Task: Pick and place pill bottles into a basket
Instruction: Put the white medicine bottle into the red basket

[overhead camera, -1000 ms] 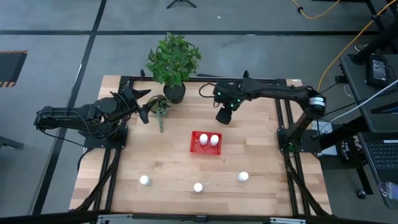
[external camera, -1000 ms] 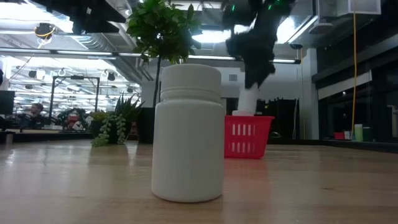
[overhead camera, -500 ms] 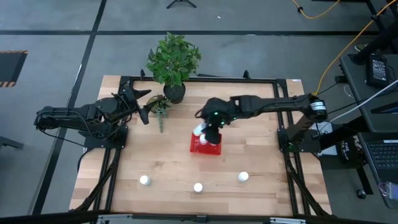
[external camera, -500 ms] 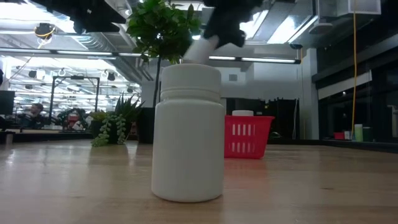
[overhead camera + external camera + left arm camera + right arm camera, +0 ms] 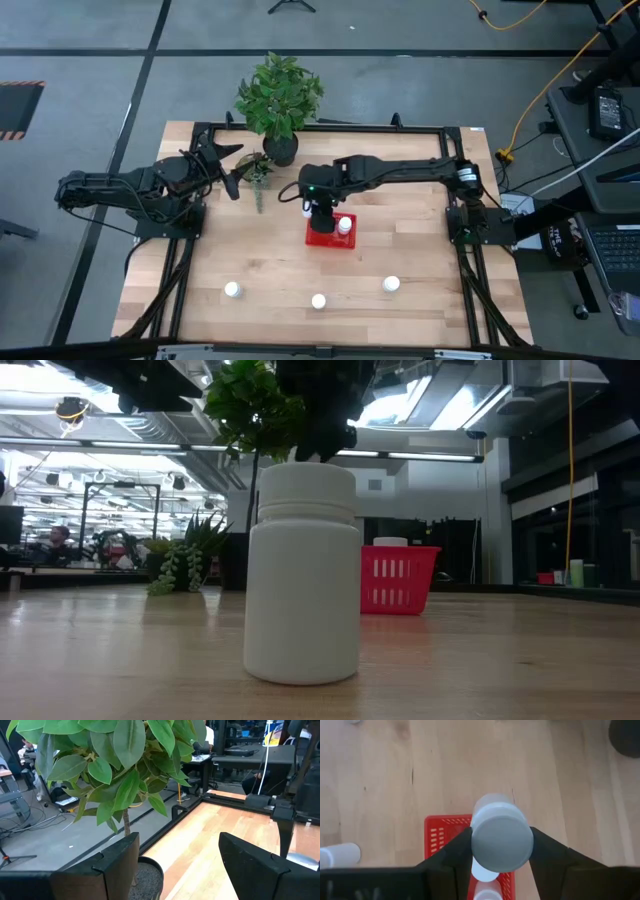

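My right gripper [image 5: 318,206] hangs over the far left part of the red basket [image 5: 333,238], shut on a white pill bottle [image 5: 500,840]. One bottle [image 5: 345,226] stands in the basket, and the right wrist view shows another white bottle [image 5: 482,870] below the held one. Three bottles stand on the table near its front edge [image 5: 232,290] [image 5: 318,301] [image 5: 391,285]; the middle one fills the low view [image 5: 303,575]. My left gripper [image 5: 228,172] waits open and empty at the far left, by the plants. My right gripper pinches the bottle's round side wall [image 5: 476,836] between its two fingers [image 5: 457,851], one on each side. The fingers come from above, pointing down. The bottle's round end faces the wrist camera, and it is lifted clear above the basket [image 5: 442,837].
A tall leafy plant in a dark pot [image 5: 280,148] and a small trailing plant [image 5: 258,172] stand at the far edge, next to my left gripper. Bare wood lies between the basket and the three front bottles. A black frame [image 5: 400,128] runs around the table.
My right gripper, carrying the bottle, has swung from the far right of the basket toward the table's left and near edges and now stands over the basket. It hides one of the two bottles that showed in the basket before.
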Controlling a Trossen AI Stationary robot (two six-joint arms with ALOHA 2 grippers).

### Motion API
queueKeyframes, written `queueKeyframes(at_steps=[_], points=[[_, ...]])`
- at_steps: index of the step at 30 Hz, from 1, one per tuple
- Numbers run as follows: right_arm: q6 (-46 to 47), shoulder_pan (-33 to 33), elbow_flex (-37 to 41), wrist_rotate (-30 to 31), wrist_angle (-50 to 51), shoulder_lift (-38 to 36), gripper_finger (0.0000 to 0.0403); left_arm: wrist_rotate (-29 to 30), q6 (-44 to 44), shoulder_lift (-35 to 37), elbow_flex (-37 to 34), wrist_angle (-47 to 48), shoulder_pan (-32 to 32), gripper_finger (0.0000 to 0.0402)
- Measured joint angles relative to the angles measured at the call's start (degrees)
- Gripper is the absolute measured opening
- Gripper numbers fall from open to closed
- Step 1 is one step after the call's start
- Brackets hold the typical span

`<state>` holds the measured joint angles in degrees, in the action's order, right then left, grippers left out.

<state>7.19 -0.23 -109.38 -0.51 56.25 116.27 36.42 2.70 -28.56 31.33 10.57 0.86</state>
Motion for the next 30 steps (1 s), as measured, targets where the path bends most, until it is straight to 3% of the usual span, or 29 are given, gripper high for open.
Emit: queueKeyframes(at_steps=[14, 30], points=[[1.56, 0.00, 5.55, -0.24, -1.38, 0.46, 0.0154, 0.00, 0.00, -0.02, 0.00, 0.00, 0.00, 0.0267], [1.77, 0.00, 5.75, -1.11, -2.14, 0.44, 0.0154, 0.00, -0.03, -0.02, 0.00, 0.00, 0.00, 0.0267]])
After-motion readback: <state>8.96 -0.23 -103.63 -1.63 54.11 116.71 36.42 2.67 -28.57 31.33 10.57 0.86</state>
